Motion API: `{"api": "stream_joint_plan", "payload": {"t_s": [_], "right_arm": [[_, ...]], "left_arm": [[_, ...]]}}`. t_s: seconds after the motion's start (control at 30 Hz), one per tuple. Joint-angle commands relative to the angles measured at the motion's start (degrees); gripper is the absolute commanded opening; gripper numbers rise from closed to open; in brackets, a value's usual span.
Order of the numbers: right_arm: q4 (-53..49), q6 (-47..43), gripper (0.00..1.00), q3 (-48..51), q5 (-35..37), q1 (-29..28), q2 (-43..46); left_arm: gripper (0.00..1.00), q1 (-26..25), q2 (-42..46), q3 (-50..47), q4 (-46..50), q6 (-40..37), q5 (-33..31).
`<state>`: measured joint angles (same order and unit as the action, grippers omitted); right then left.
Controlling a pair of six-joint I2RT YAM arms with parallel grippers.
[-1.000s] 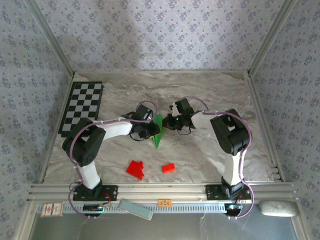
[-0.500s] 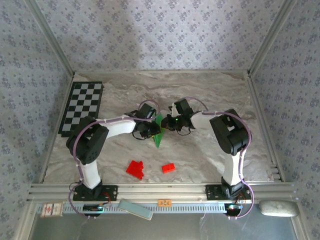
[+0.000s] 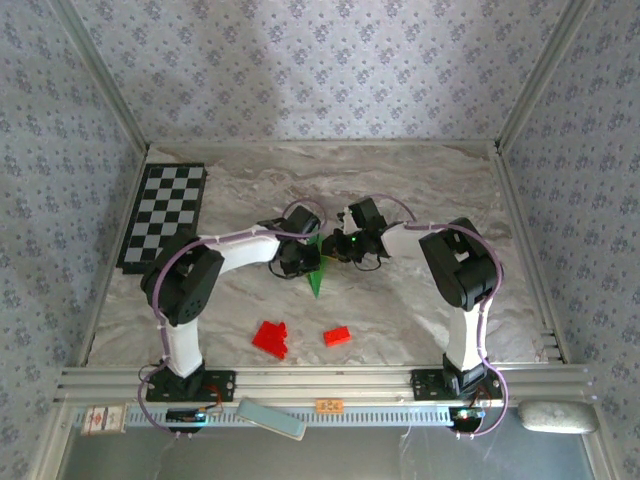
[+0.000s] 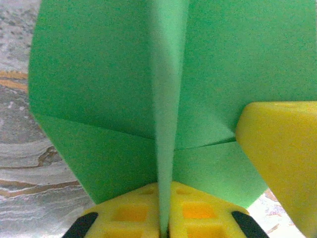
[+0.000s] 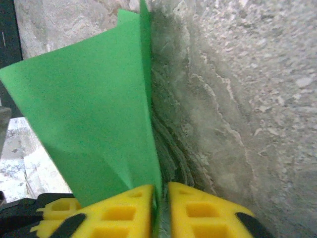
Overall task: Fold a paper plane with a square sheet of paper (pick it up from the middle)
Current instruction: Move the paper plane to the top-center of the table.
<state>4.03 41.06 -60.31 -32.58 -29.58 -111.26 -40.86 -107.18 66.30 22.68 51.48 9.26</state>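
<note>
Looks like a lab-style robot booth: papered walls (image 3: 320, 70), metal frame (image 3: 114, 98), marble-look table (image 3: 420, 190), checkered board (image 3: 165, 210), two arms (image 3: 180, 290) bolted to a front rail (image 3: 320, 382).

The green paper plane (image 3: 316, 270) (image 4: 104, 84) (image 5: 94, 119) (flaps folded about a centre crease) points nearward, midway across the table (image 3: 430, 180).

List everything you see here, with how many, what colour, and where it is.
Green paper: one, bright green, folded to a point, table centre, between the two hands.
Red blocks: at least two, red, near side of the table; the other at.
Checkered board: one, black and white, far left.
Table: one, marbled grey-beige.
Flat slab: one, pale grey-blue, on the front rail.
Left hand: yellow fingers, shut on the paper's crease.
Right hand: yellow fingers, paper edge between them, grip unclear.
</note>
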Motion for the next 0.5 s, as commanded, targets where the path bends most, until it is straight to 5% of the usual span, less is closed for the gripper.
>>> {"api": "stream_joint_plan", "payload": {"t_s": [0.0, 0.17, 0.47], "right_arm": [[-3.6, -0.6, 0.25, -0.4, 2.0, 1.4, 3.3], [-4.9, -1.6, 0.47, 2.4, 6.7, 4.1, 9.1], [-7.7, -8.2, 0.67, 8.1, 16.2, 9.1, 20.5]], "left_arm": [[0.07, -0.5, -1.0, 2.6, 5.5, -2.2, -2.9], [0.04, -0.5, -0.6, 5.9, 10.7, -6.1, -6.1], [0.03, 0.7, -3.2, 18.7, 19.8, -16.4, -13.9]]}}
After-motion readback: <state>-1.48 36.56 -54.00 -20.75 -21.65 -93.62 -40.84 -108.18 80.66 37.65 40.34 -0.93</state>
